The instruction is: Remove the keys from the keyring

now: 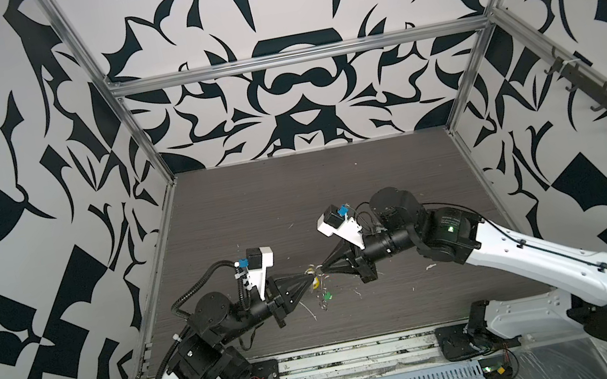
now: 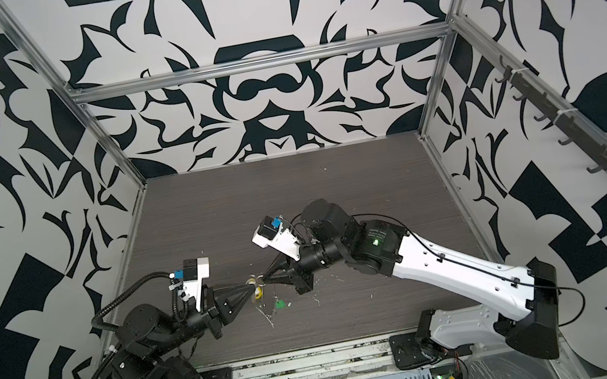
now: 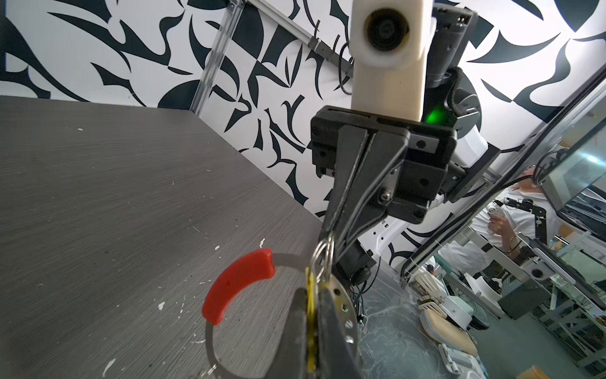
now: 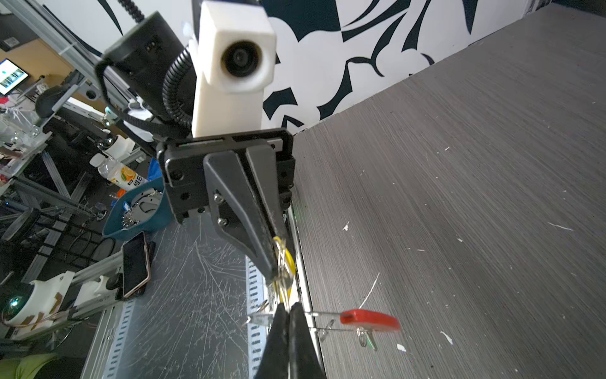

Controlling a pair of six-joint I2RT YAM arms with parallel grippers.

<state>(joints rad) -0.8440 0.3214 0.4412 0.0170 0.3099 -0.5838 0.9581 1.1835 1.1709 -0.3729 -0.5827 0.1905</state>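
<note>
Both end effectors meet tip to tip over the front middle of the bench (image 1: 295, 200).
Left end effector (image 3: 311, 290) is clamped on the yellow tag (image 3: 309, 279), which sits edge-on between its fingers. Right end effector (image 4: 288, 306) is closed on that tag's silver split ring (image 3: 323, 259). Keyring (image 3: 210, 341) hangs just beside the tips, with the red sleeve (image 3: 239, 282) on its arc. Green tag (image 1: 328, 298) dangles from the loop, clear of both end effectors.

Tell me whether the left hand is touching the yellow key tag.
Touching. The left wrist view shows the yellow key tag pinched edge-on between the closed fingers of the left hand.
</note>
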